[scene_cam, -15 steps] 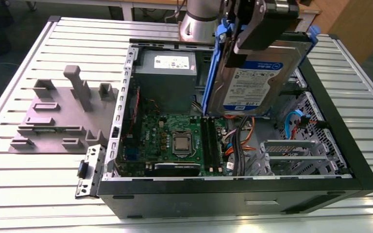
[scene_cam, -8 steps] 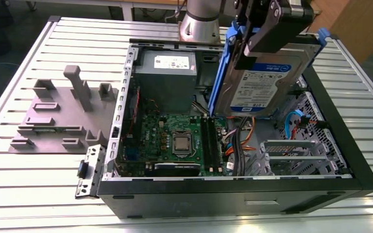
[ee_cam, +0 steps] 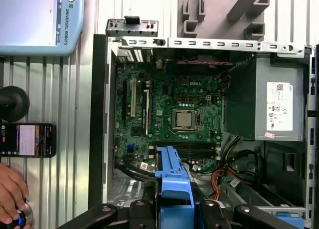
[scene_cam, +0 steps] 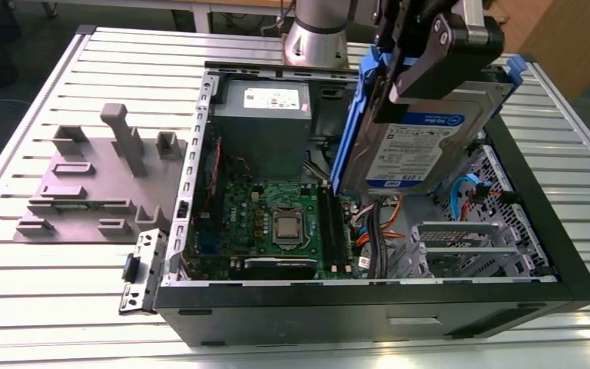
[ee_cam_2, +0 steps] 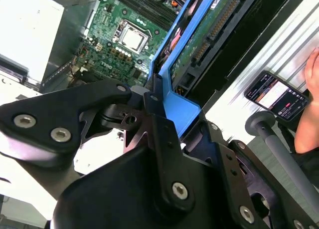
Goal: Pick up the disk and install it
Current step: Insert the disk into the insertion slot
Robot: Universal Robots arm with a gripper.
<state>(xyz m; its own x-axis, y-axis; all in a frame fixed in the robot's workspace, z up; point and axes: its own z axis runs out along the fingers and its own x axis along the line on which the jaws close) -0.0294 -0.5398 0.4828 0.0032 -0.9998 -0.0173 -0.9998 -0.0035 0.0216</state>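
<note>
Above the open black tower case, the flat silver-grey disk with blue plastic rails hangs steeply tilted, black gripper clamped on its blue end tab. Risk: low corner could snag the orange cables or hit the green motherboard.
</note>
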